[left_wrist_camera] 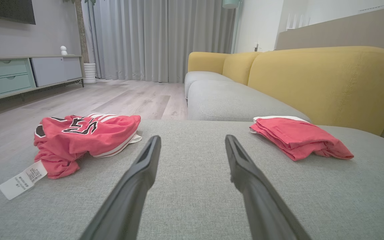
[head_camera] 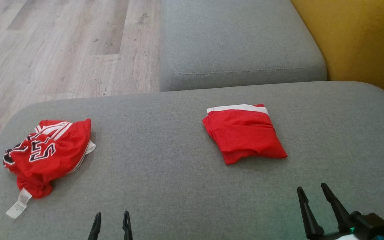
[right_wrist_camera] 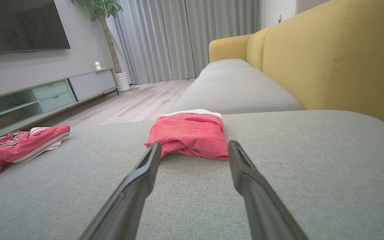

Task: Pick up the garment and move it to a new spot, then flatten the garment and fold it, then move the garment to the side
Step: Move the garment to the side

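Head view: left claw point(head_camera: 112, 213) and right claw point(head_camera: 312, 186) gape empty, crumpled garment point(head_camera: 50, 153) well left of both.

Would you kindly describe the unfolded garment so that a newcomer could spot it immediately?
On the grey sofa cushion before the robot, look to its left end. The crumpled red jersey there has black-and-white lettering and a white label, unlike the plain, folded red garment further right.

The crumpled garment point(head_camera: 50, 155) is showing red with black-and-white lettering and white stripes; the folded garment point(head_camera: 243, 133) is showing plain red with a white band.
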You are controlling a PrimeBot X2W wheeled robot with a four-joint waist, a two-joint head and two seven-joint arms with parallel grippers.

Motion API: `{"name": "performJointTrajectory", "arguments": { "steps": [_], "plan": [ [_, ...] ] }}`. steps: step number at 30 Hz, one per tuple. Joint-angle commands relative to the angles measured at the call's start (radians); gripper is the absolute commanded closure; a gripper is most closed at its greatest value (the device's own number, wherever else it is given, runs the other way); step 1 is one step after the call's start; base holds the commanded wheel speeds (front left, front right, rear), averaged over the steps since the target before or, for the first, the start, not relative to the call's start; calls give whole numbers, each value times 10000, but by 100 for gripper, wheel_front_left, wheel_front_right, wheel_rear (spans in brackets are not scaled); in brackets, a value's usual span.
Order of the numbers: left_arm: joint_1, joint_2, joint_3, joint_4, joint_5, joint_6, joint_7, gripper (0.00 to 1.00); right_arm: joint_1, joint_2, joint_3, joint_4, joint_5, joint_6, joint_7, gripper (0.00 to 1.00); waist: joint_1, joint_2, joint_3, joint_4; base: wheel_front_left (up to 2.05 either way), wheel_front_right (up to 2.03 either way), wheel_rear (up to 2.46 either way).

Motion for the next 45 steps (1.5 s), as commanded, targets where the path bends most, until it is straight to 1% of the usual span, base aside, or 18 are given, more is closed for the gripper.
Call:
{"name": "performJointTrajectory", "arguments": {
  "steps": [1, 9, 14, 19, 23, 28, 32, 33, 40, 42, 45],
  "plan": [
    [-298, -72, 335, -250, 89, -10, -53, 0, -391, -78, 213, -243, -9, -9, -137, 0, 0, 1, 0, 5, 0, 0, 0],
    [-306, -72, 357, -229, 78, -35, -53, 0, -366, -114, 224, -216, -22, -9, -137, 0, 0, 1, 92, 80, 0, 0, 0],
    [-377, -72, 307, -255, 48, -36, -53, 0, -515, -220, 371, -114, -155, -9, -137, 0, 0, 1, 355, 146, 0, 0, 0],
    [-574, -72, 211, -253, 53, -61, -53, 0, -1154, -433, 534, 63, -118, -9, -137, 0, 0, 1, 922, 207, 0, 0, 0],
    [-922, -72, 100, -296, 66, -112, -53, 0, -2128, -769, 777, 622, 254, -9, 3, 0, 0, 1, 1715, 321, 0, 0, 0],
    [-1784, -72, -93, -415, 84, -202, -53, 0, -3895, -1303, 824, 911, 865, -9, 732, 0, 0, 1, 2952, 582, 0, 0, 0],
    [-2303, -72, -187, -411, 23, -186, -53, 0, -5085, -1807, 880, 1128, 1519, -9, 1606, 0, 0, 1, 3553, 724, 0, 0, 0],
    [-2303, -72, -187, -411, 23, -186, -53, 0, -5085, -1807, 880, 1128, 1519, -9, 1606, 0, 0, 1, 3553, 724, 0, 0, 0],
    [-2974, -72, -433, -320, -73, -142, -53, 0, -6687, -2764, 1163, 1571, 2833, -9, 3817, 0, 0, 1, 4298, 900, 0, 0, 0],
    [-3150, -72, -526, -286, -105, -153, -53, 0, -6995, -3056, 1345, 1622, 3189, -9, 4328, 0, 0, 1, 4504, 972, 0, 0, 0],
    [-3418, -72, -663, -227, -151, -199, -53, 0, -7342, -3447, 1376, 1890, 3407, -9, 4877, 0, 0, 1, 4790, 1098, 0, 0, 0]
  ]
}}
